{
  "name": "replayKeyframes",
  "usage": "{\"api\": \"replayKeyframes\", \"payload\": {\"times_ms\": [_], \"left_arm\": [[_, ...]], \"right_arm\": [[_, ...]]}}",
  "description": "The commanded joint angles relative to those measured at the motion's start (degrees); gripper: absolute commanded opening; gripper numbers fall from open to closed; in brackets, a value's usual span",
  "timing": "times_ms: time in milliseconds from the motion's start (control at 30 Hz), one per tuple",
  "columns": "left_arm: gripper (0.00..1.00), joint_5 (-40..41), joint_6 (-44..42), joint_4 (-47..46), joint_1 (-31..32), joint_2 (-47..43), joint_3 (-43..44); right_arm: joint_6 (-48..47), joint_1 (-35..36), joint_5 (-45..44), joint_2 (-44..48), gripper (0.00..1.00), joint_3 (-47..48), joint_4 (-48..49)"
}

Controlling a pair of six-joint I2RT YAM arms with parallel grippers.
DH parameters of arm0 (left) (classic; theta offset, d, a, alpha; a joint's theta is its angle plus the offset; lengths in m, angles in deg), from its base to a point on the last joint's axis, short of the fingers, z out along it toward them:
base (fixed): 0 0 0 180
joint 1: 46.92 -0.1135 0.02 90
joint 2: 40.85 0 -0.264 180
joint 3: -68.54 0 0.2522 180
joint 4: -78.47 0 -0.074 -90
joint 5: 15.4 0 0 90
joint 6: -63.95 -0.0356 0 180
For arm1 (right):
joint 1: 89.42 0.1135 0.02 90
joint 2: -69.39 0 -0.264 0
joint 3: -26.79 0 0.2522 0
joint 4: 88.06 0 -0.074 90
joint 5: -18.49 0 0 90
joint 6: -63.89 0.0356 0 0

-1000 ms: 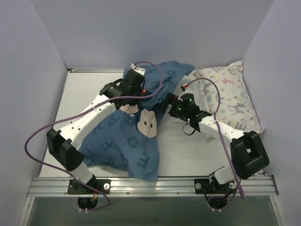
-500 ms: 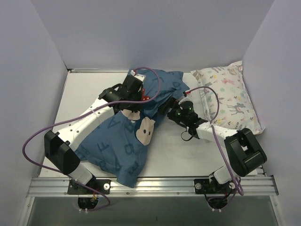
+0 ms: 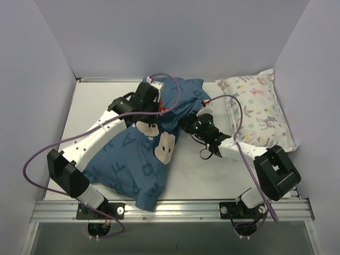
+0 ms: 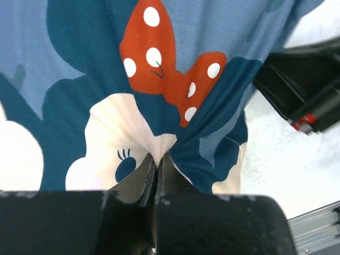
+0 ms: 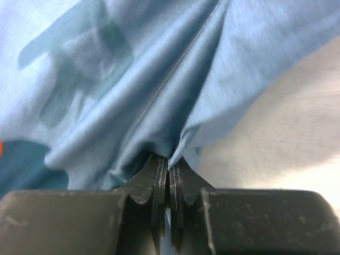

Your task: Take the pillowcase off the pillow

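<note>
Where pinched, dark blue pillowcase bunches, creased

Robotics lab test cell. Evidence: flat white table boxed in on three sides by plain pale panels; extruded aluminium rail along the near edge, carrying two bolted arm bases; two white-and-black robot arms, side by side, trailing loose loops of purple cable. Surroundings bare and uniform, lighting even, surfaces undecorated. Sole household goods: dark blue printed pillowcase and pastel animal-print pillow, the first held up by both grippers, the second lying on the tabletop.
</note>
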Motion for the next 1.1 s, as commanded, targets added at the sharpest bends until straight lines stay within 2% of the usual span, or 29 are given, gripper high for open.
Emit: {"api": "replayKeyframes", "payload": {"times_ms": [0,67,167,300,400,433,500,533,567,667,767,833,933,967,1033,1067], "left_arm": [[0.0,1.8,-2.5,2.4,-0.4,0.4,7.5],[0.0,3.9,-2.9,3.4,-0.9,2.3,12.5],[0.0,4.9,-3.1,5.6,-2.3,5.1,17.4],[0.0,3.3,-2.0,6.4,-5.6,8.6,24.6],[0.01,1.1,-1.3,7.3,-8.1,12.0,27.9],[0.13,0.9,-1.2,7.5,-8.5,12.8,30.0],[0.27,0.2,-0.9,8.1,-9.7,15.1,32.0],[0.39,-0.1,-0.7,8.3,-10.3,15.8,35.1],[0.57,-0.1,-0.3,9.4,-11.7,17.2,36.8],[0.82,-1.0,0.6,11.3,-13.2,18.6,45.6],[0.88,0.4,0.6,12.1,-13.3,17.3,51.3],[0.89,0.6,1.3,11.9,-12.8,15.6,50.5],[0.89,4.1,1.3,9.3,-9.7,8.8,42.5],[0.89,4.4,1.6,7.5,-8.9,6.8,34.6],[0.89,5.0,2.9,1.7,-6.2,0.9,26.5],[0.89,4.7,4.4,-0.3,-5.4,-0.9,18.7]], "right_arm": [[-5.4,2.9,-5.9,9.9,0.0,4.1,-2.0],[-11.8,5.0,-10.2,15.7,0.0,8.2,-8.9],[-17.0,8.7,-11.4,20.6,0.0,15.9,-16.6],[-21.9,11.6,-11.1,21.2,0.0,26.4,-24.1],[-23.0,12.4,-10.8,17.4,0.0,34.2,-29.9],[-23.2,12.3,-10.9,14.9,0.0,35.5,-32.8],[-22.8,12.0,-10.7,12.8,0.0,37.4,-34.4],[-22.5,11.9,-10.0,10.7,0.0,37.8,-34.7],[-22.3,11.9,-10.0,9.5,0.0,38.2,-35.0],[-21.4,9.8,-11.1,4.2,0.0,40.3,-36.7],[-15.8,4.1,-5.2,-1.5,0.0,41.7,-37.5],[-14.5,2.3,-3.5,-6.2,0.0,43.7,-38.8],[-14.6,0.8,-2.7,-10.8,0.0,46.1,-40.3],[-14.5,0.4,0.2,-11.5,0.0,46.6,-40.2],[-14.4,0.2,1.8,-12.5,0.0,48.4,-41.9],[-14.6,0.2,2.9,-12.3,0.04,48.8,-42.4]]}}
